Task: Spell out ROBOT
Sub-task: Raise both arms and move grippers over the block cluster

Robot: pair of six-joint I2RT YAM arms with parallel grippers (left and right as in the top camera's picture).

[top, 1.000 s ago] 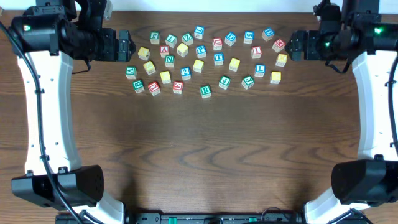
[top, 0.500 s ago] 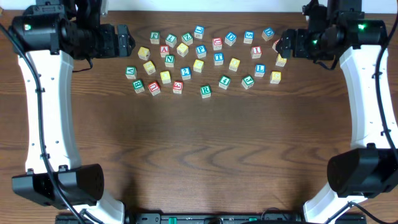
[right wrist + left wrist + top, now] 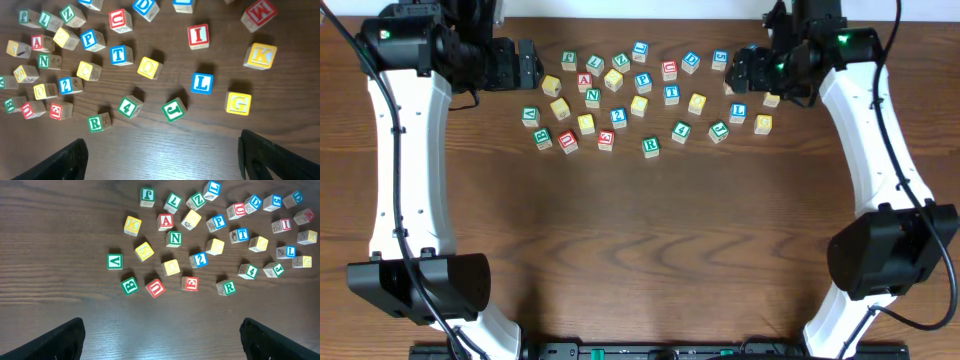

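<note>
Several wooden letter blocks lie scattered at the far middle of the table. The green R block (image 3: 650, 145) sits at the cluster's near edge and also shows in the left wrist view (image 3: 228, 287) and the right wrist view (image 3: 94, 123). A green B block (image 3: 129, 285), a blue T block (image 3: 119, 54) and a yellow O block (image 3: 148, 67) lie among them. My left gripper (image 3: 525, 65) is open and empty, raised at the cluster's left end; its fingers frame bare wood (image 3: 160, 340). My right gripper (image 3: 740, 68) is open and empty, raised over the cluster's right end (image 3: 162, 160).
The wooden table (image 3: 650, 250) stretches bare toward me from the blocks. Both white arms run along the left and right sides. Blocks M (image 3: 259, 12), K (image 3: 260, 55) and G (image 3: 238, 103) lie at the right end.
My right arm has swung left from the far right corner to above the blocks' right end. My left gripper has shifted slightly right. The blocks have not moved.
</note>
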